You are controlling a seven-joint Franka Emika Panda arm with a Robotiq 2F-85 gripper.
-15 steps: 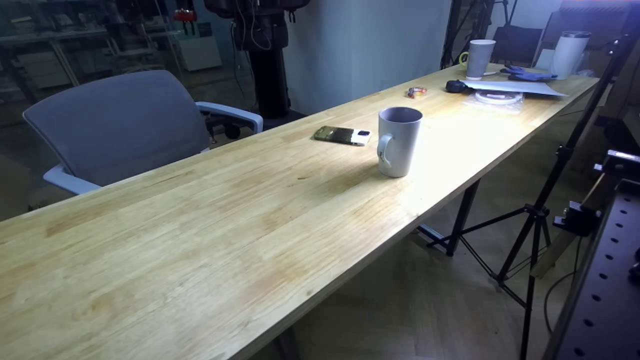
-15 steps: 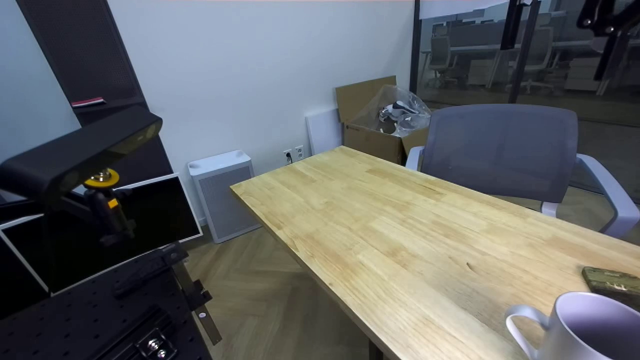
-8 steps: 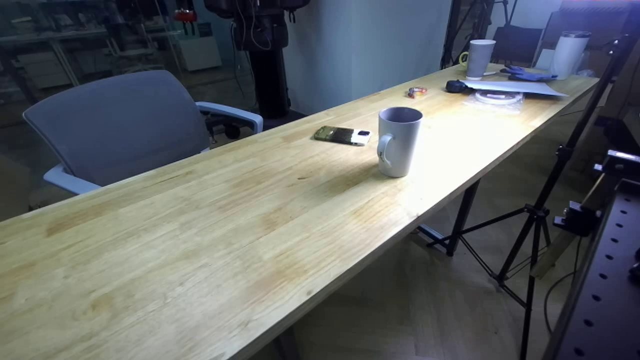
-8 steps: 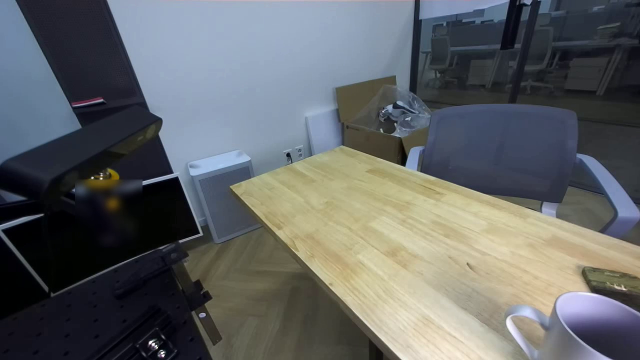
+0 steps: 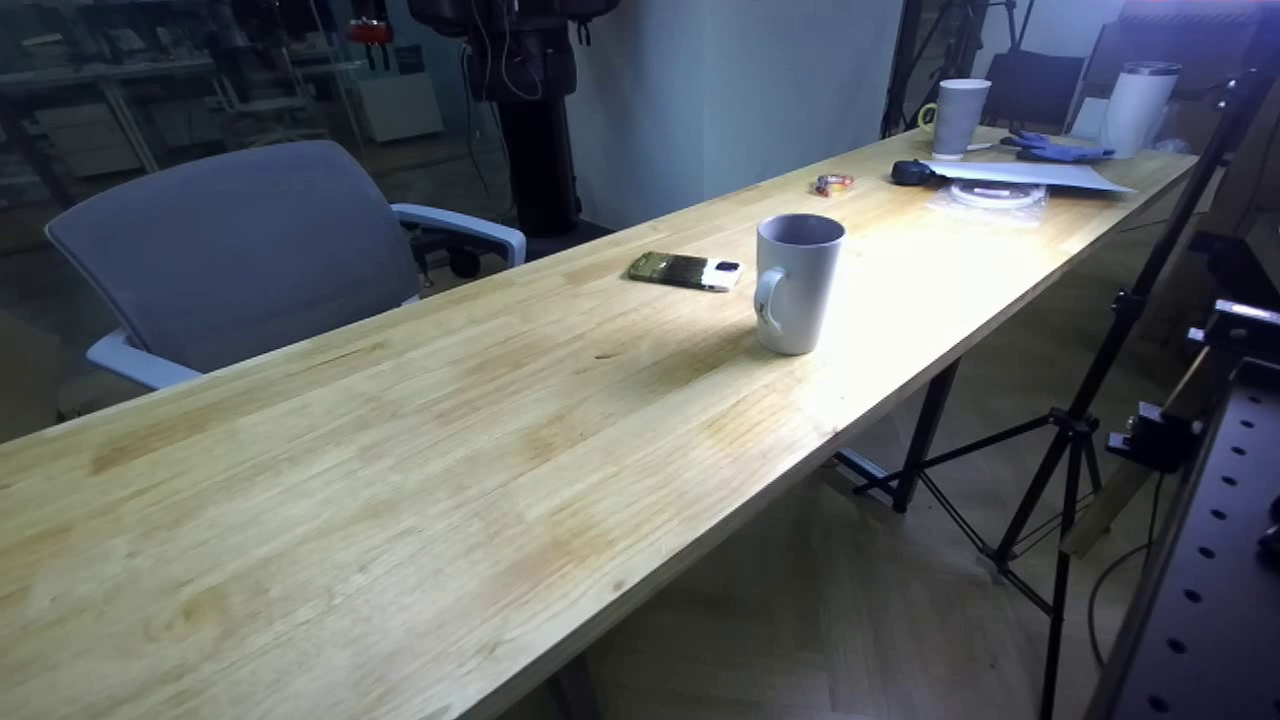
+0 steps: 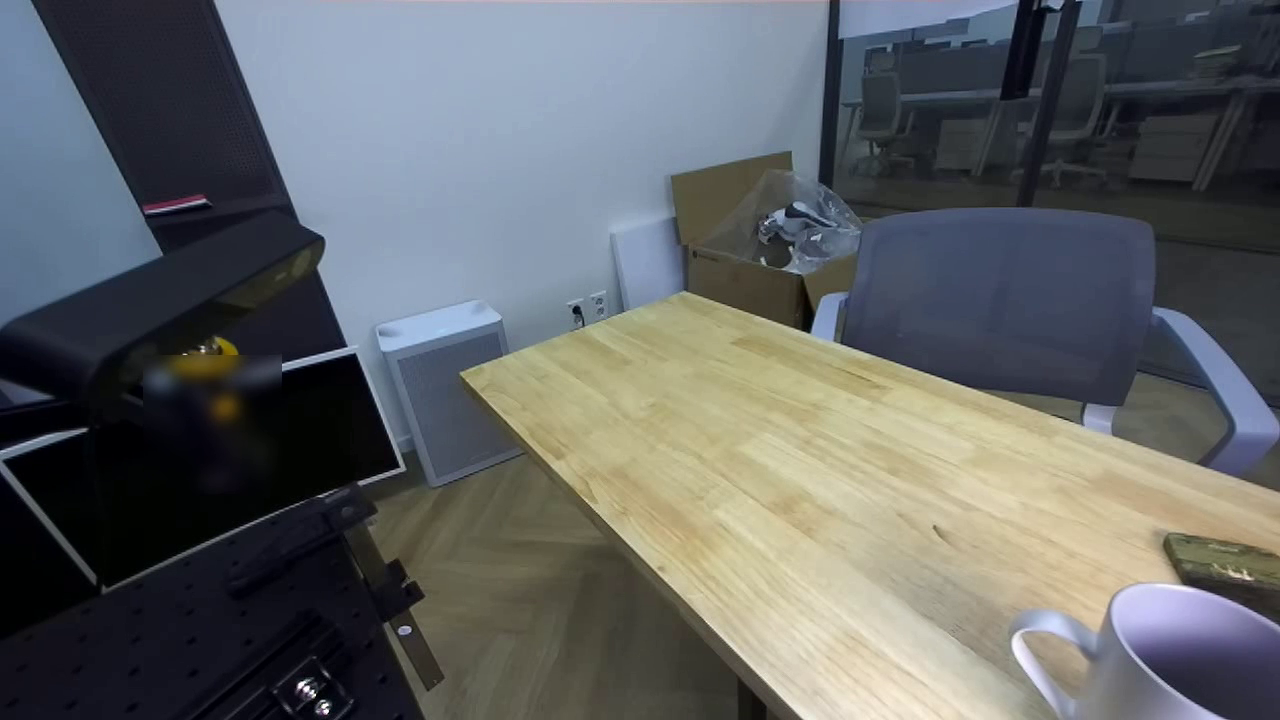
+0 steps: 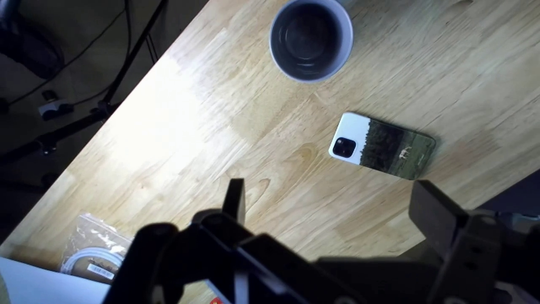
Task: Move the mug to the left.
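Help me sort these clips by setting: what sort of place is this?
Probably an office, perhaps doubling as a lab. The mesh-backed chair and the desks in the background suggest an office; the black tripod hints at lab work.

The mug (image 5: pixel 803 287) is grey (quite pale).

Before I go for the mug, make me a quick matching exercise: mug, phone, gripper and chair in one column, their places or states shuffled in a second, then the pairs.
Things
1. mug
2. phone
3. gripper
4. chair

Places or states
A. jaws wide apart
B. beyond the long edge of the wooden table
C. lying flat on the tabletop
D. standing upright, open at the top

Right pairs: 1-D, 2-C, 3-A, 4-B.
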